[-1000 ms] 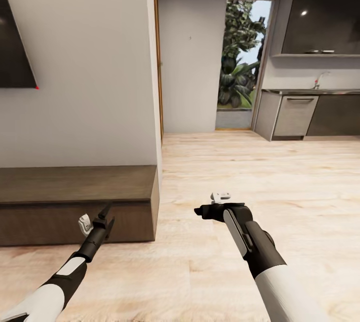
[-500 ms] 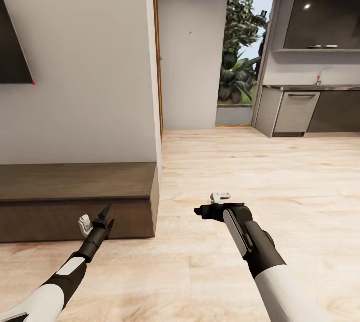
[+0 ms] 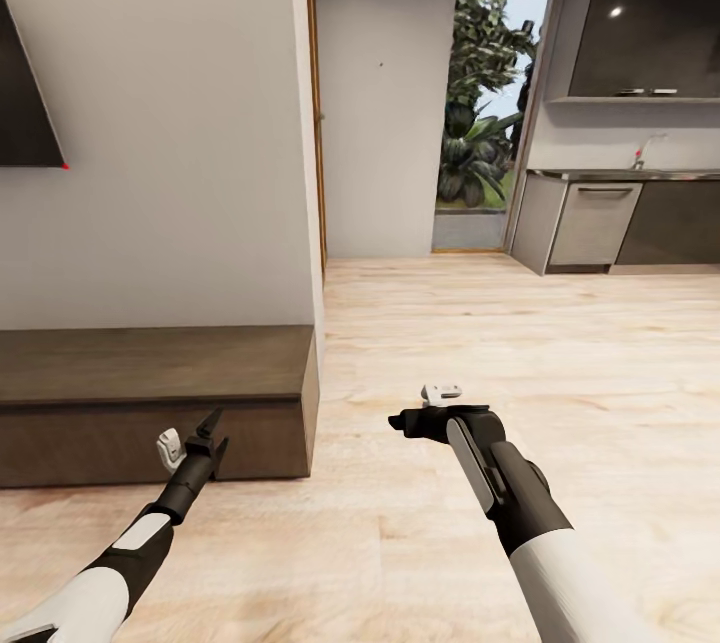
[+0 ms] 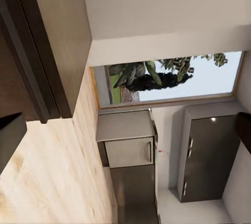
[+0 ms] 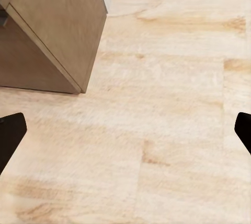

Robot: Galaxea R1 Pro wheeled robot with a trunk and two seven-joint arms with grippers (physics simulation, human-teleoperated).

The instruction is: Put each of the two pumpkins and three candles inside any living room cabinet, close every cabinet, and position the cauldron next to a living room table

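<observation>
We are facing the long, low dark brown wooden cabinet (image 3: 150,403) against the wall, doors apparently closed. Left gripper (image 3: 190,438) and right gripper (image 3: 425,408) are hanging spread, empty. We judge a transit step; locating pumpkins comes next.

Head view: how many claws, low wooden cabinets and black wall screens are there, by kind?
Black robot claws: 2, left claw and right claw
Long low dark brown wooden cabinet: 1
Flat black wall screen: 1
Total: 4
</observation>
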